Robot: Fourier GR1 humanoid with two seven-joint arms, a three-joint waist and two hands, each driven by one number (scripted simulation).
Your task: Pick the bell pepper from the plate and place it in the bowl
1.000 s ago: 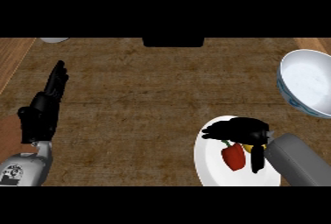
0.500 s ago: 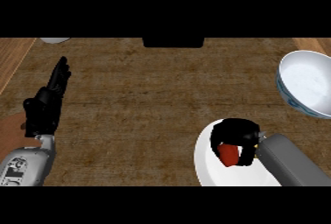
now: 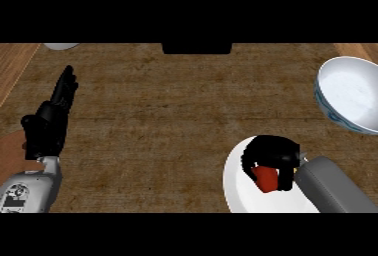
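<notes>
A red bell pepper lies on the white plate at the lower right. My right hand sits over it with its fingers curled round the pepper, hiding part of it. The white bowl with a blue-patterned wall stands at the right edge, above the plate and apart from it. At the left, my left hand rests open with fingers straight, pointing away from me, holding nothing.
A dark object sits at the counter's far edge in the middle. Part of a white dish shows at the top left. A lighter wooden strip runs along the left side.
My right hand's fingers have curled in round the pepper, from spread over it to closed on it. The left hand has stayed nearly still.
</notes>
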